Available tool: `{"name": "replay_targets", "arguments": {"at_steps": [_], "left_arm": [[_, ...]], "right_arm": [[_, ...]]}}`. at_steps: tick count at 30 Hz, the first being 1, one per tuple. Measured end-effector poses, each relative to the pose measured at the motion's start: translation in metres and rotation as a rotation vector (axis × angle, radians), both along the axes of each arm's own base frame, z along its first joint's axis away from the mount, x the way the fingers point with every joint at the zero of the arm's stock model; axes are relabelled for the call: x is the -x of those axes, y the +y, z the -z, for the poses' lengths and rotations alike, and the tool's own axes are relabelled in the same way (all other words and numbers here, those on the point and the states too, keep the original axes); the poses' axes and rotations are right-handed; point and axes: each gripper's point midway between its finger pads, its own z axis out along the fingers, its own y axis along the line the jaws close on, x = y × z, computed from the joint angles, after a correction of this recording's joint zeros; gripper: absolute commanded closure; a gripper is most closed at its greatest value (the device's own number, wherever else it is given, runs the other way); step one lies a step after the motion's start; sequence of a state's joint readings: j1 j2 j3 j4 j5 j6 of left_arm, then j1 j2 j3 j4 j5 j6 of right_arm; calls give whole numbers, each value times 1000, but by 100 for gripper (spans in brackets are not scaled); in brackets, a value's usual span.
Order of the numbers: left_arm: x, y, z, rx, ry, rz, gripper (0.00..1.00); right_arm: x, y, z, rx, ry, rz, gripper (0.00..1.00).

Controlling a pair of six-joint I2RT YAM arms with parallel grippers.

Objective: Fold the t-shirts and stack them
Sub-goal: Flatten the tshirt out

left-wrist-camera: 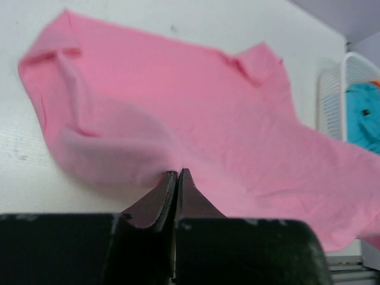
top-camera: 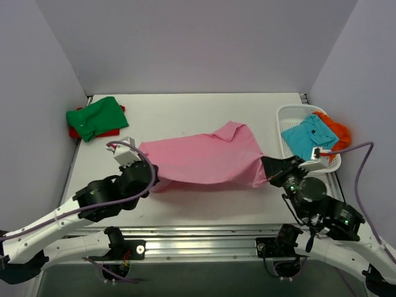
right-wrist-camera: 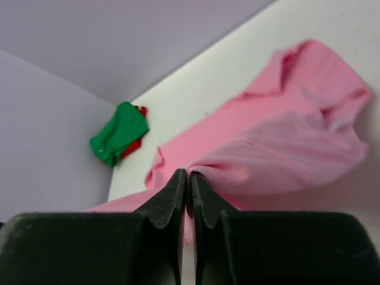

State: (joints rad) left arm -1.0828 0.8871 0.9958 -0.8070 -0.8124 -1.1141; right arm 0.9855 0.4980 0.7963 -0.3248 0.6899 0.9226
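Observation:
The large pink collared t-shirt lies spread across the middle of the table. My left gripper is shut on its near left edge. My right gripper is shut on its near right edge, with pink cloth pinched between the fingers. A green t-shirt lies folded on a red one at the far left corner; both show in the right wrist view. A teal t-shirt and an orange one lie in the basket.
A white plastic mesh basket stands at the right edge of the table, also in the left wrist view. Grey walls close in the back and both sides. A metal rail runs along the near edge.

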Motion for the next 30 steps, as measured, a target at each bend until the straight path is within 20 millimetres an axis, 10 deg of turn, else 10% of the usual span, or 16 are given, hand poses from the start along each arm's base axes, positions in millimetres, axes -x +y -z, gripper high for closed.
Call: {"name": "replay_targets", "arguments": {"at_steps": [11,17,23,30], "left_arm": [[29,64,-185,152,-360,112,98],[48,76,-273,297,-515,196,98],[46,64,-305,293,-574,236,98],[21,66,-278,171,-566,98,98]], "right_arm": [[58,-27,-226,-92,-431,-256,100],[93,-42,-312,-78,-644,-272,100],[80,-38,-341,-70,-666,-239,100],[-18,-13,-286,3,-457,-117,100]]}}
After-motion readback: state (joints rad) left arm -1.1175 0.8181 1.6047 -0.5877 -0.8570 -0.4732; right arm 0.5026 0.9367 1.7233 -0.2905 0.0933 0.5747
